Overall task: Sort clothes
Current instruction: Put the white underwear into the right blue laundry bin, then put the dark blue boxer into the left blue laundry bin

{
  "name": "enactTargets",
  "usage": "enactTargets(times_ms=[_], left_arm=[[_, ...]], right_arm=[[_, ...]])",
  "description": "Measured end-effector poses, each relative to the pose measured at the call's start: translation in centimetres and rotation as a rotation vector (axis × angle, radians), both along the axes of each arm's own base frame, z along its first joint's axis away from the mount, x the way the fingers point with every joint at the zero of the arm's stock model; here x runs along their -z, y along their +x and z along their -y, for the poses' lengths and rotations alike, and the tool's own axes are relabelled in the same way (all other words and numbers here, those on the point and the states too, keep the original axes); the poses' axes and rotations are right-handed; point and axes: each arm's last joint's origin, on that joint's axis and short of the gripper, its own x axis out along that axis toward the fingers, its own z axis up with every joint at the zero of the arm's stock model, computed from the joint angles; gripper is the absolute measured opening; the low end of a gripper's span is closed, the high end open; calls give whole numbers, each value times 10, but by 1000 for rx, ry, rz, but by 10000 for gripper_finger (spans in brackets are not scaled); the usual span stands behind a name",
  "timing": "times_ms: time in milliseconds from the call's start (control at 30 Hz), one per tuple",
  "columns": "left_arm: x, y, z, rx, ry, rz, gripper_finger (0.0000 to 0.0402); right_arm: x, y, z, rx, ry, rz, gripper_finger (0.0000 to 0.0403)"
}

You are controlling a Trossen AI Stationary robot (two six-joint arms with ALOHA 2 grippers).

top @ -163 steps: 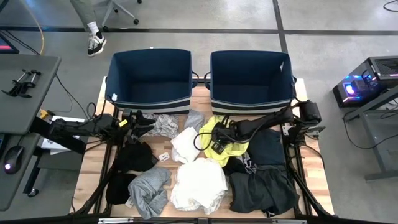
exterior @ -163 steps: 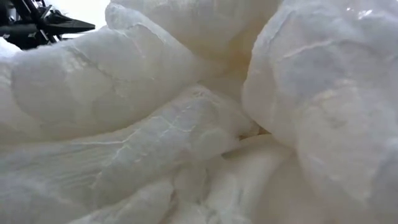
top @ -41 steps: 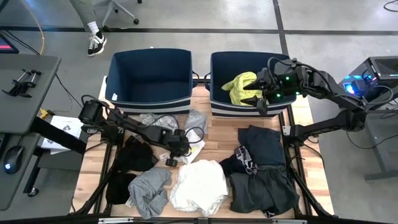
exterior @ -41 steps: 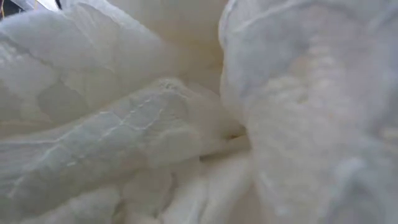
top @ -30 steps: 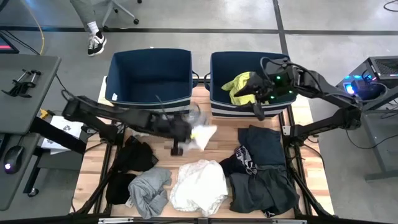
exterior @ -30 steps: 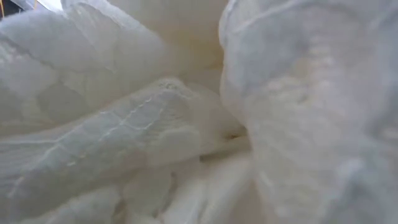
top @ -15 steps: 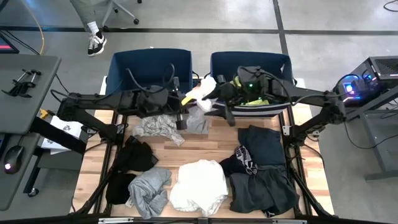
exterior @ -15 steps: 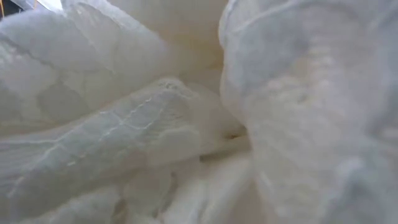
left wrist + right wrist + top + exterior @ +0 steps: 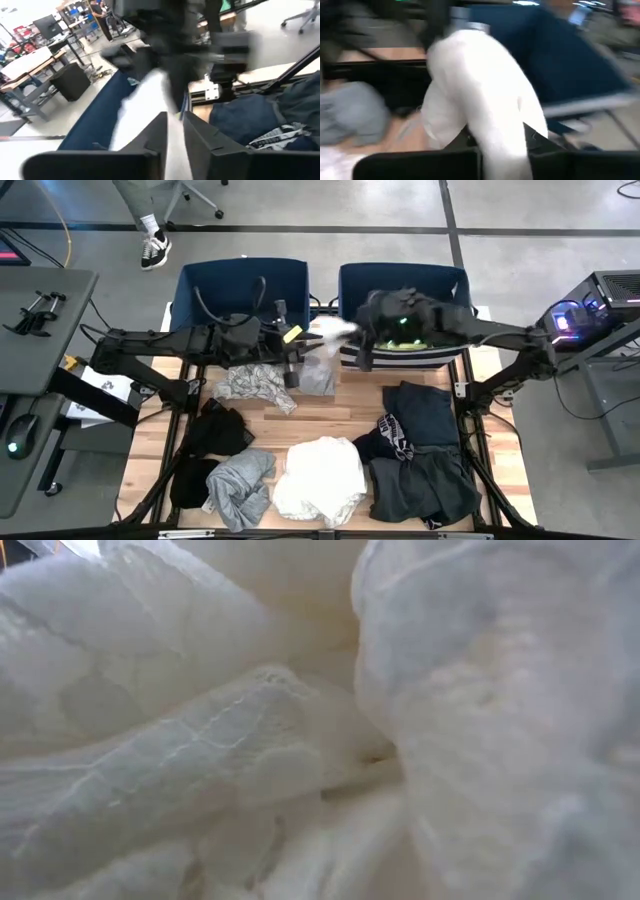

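Observation:
A small white garment [image 9: 328, 332] hangs in the air between the two navy bins, the left bin [image 9: 245, 262] and the right bin [image 9: 400, 268]. My left gripper [image 9: 300, 338] is opening at its left. My right gripper [image 9: 356, 335] is shut on it from the right. The garment also shows in the left wrist view [image 9: 145, 105] and the right wrist view [image 9: 480, 90]. A bit of a neon yellow garment [image 9: 403, 340] shows in the right bin under my right arm. A large white garment [image 9: 320, 475] lies at the table's near edge and fills the low view [image 9: 250, 740]. My left gripper is parting its two fingers by the white garment [image 9: 172, 145], coming level from the table's left. The garment is lifted clear of the table. My right gripper has a thin fold of the same garment [image 9: 500, 135] between its two fingers, coming from the table's right. The cloth hangs from my right gripper.
A grey-white patterned garment [image 9: 255, 385] and a grey one [image 9: 315, 375] lie just before the bins. Black garments [image 9: 215, 430] and a grey one [image 9: 240, 480] lie near left. A dark navy pile [image 9: 425, 450] lies near right. A person's shoe [image 9: 155, 248] is beyond the table.
My left gripper has carried the small white garment up from the table's middle toward the far edge, to the gap between the bins. My right gripper has moved from over the right bin, where the yellow garment lies, toward the table's left and onto the white garment.

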Motion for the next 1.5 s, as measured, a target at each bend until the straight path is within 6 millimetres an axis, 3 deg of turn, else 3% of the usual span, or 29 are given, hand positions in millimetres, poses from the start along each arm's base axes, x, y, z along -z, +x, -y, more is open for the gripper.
enactTargets(times_ms=[133, 233, 300, 400, 600, 800, 967, 1100, 1233, 1500], left_arm=[[-1, -7, -1, -17, -42, -16, 103], [3, -9, -1, -36, -75, -50, 127], [5, -13, -2, -57, -100, -70, 135], [9, -15, -2, -84, -147, -98, 137], [15, -17, -2, -128, -249, -130, 130], [20, -20, -1, -144, -312, -162, 126], [22, -23, 4, -146, -343, -188, 126], [22, -23, 6, -135, -342, -189, 126], [22, -23, 6, -135, -343, -189, 126], [22, -23, 6, -135, -343, -188, 126]], right_arm=[[-31, -39, 18, 235, -48, -78, 17], [-31, -61, 44, 376, -16, -204, 11], [-20, -74, 65, 460, 31, -309, 11], [8, -89, 96, 548, 154, -417, 17], [109, -102, 143, 677, 372, -543, 21], [189, -111, 154, 765, 526, -530, 38], [218, -115, 150, 767, 620, -587, 104], [205, -113, 151, 760, 625, -584, 180], [165, -108, 158, 767, 577, -528, 232], [71, -104, 153, 786, 468, -439, 243]])
